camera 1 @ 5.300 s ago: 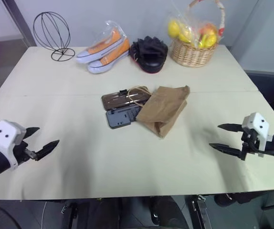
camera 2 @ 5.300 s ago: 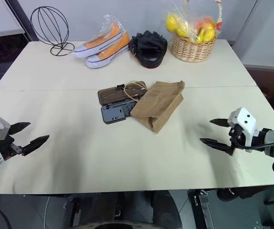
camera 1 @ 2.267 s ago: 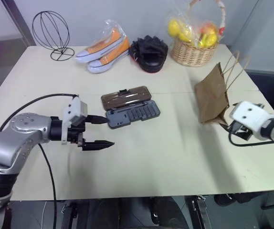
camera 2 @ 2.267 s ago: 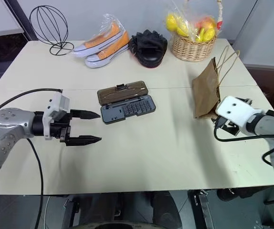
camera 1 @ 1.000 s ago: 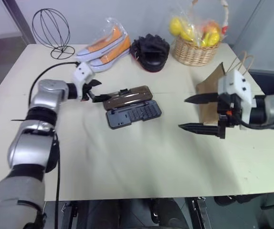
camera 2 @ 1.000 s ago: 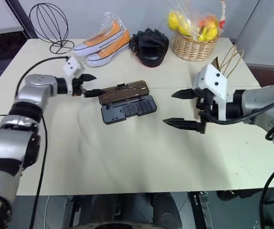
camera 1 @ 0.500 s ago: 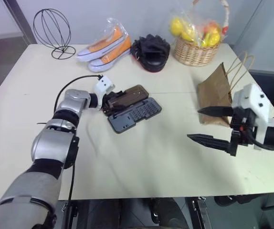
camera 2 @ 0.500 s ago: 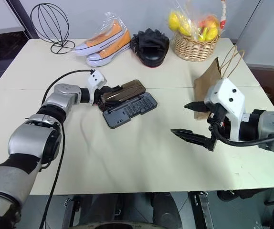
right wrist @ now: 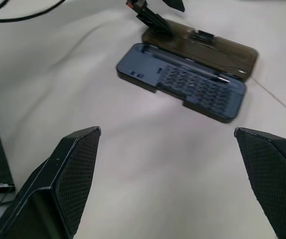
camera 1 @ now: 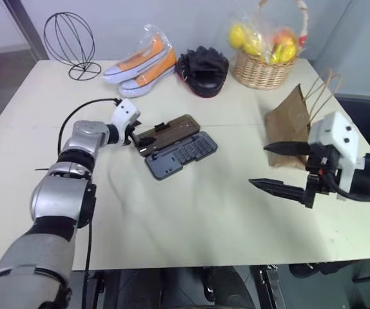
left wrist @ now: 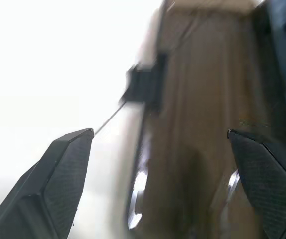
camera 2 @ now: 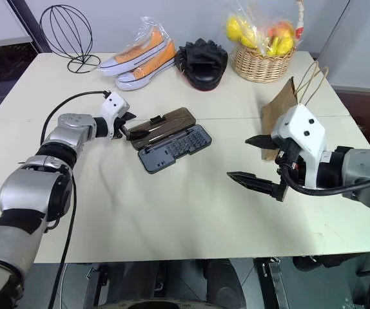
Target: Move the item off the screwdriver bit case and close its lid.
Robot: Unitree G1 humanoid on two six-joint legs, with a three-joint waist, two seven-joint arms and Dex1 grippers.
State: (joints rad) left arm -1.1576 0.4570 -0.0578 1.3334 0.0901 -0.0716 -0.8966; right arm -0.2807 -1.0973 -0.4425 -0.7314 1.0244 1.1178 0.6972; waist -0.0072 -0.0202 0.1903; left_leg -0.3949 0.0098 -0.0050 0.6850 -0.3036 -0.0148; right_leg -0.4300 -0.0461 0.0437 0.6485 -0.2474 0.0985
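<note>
The screwdriver bit case (camera 1: 184,155) lies open mid-table, its rows of bits showing. Its smoky brown lid (camera 1: 169,131) lies folded back on the far side, the black latch tab (left wrist: 144,84) on its far edge. My left gripper (camera 1: 135,132) is open at the lid's left end, fingers either side of that end in the left wrist view. The brown paper bag (camera 1: 291,126), the item, stands upright at the right, clear of the case. My right gripper (camera 1: 258,165) hovers open and empty in front of the bag, pointing toward the case (right wrist: 183,84).
Along the far edge sit a wire ball stand (camera 1: 69,45), orange sneakers in plastic (camera 1: 141,62), a black round pouch (camera 1: 202,71) and a wicker fruit basket (camera 1: 262,64). The bag stands close to the table's right edge.
My left gripper has drawn back slightly left from the lid and dropped a little. The case has hardly moved from a second ago. The right gripper has hardly moved.
</note>
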